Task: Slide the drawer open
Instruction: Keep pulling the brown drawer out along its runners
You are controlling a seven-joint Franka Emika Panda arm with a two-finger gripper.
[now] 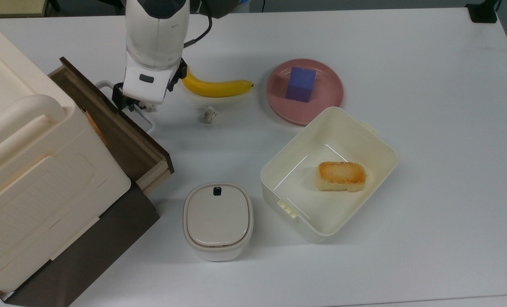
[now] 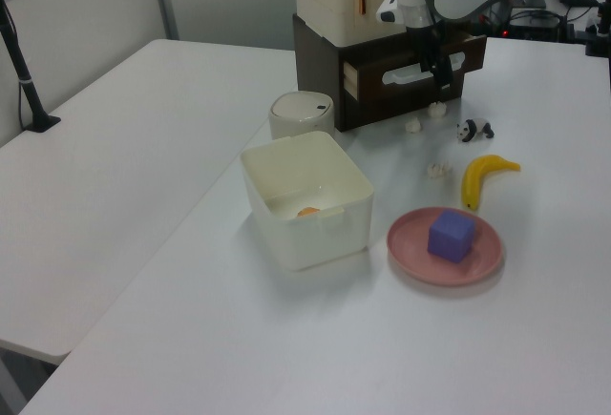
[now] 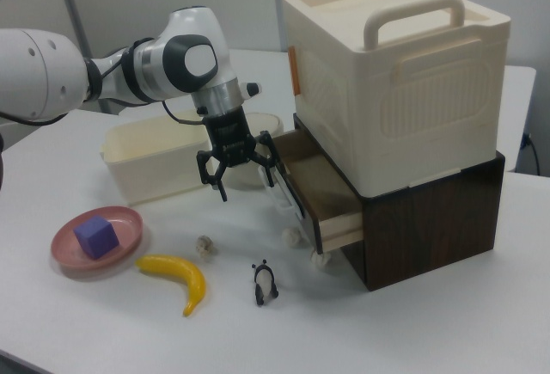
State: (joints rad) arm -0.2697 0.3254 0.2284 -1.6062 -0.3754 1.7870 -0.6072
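a white bench [image 1: 428, 128] is filling the room's foreground, a grey wall [image 3: 155, 4] standing behind. the drawer [image 3: 314, 193] is sticking partly out under a cream box [image 3: 395, 73], which is hiding its back. the claw [image 3: 241, 168], fingers apart, is hanging seemingly at the white handle [image 1: 145, 121].

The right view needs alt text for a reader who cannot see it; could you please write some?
A white robot arm holds its open gripper at the front of a partly opened wooden drawer, beneath a large cream box. On the white table lie a banana, a panda figurine and a purple cube on a pink plate.
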